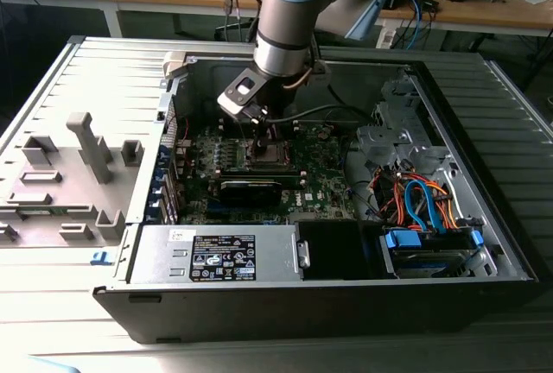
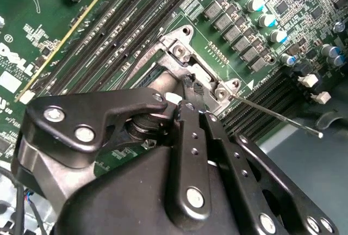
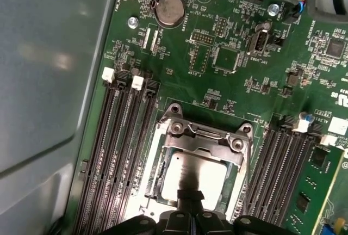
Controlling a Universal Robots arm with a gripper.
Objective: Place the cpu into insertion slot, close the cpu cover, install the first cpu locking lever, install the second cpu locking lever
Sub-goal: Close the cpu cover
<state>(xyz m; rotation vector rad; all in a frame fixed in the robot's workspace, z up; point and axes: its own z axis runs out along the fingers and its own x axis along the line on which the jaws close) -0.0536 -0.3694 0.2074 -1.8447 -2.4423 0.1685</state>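
Note:
The insertion slot (image 1: pixel 270 156) sits mid-motherboard inside the open computer case. In the first wrist view the cpu (image 3: pixel 197 171) lies flat in the insertion slot (image 3: pixel 156 156), its silvery top showing through the window of the cpu cover (image 3: pixel 209 150), which lies down around it. My gripper (image 3: pixel 187 196) hangs right over the near edge of the cpu, fingers together with nothing between them. The second wrist view has the gripper (image 2: pixel 191 94) tips at the socket's metal bracket (image 2: pixel 182 50). A thin wire locking lever (image 2: pixel 277 116) sticks out sideways from the socket, unlatched.
Memory slots (image 3: pixel 122 142) flank the socket on both sides. A black card (image 1: pixel 251 188) lies just in front of it in the exterior view. A power supply (image 1: pixel 220 254) and drive bay with coloured cables (image 1: pixel 423 205) fill the case front. Case walls (image 1: pixel 285 62) surround the arm.

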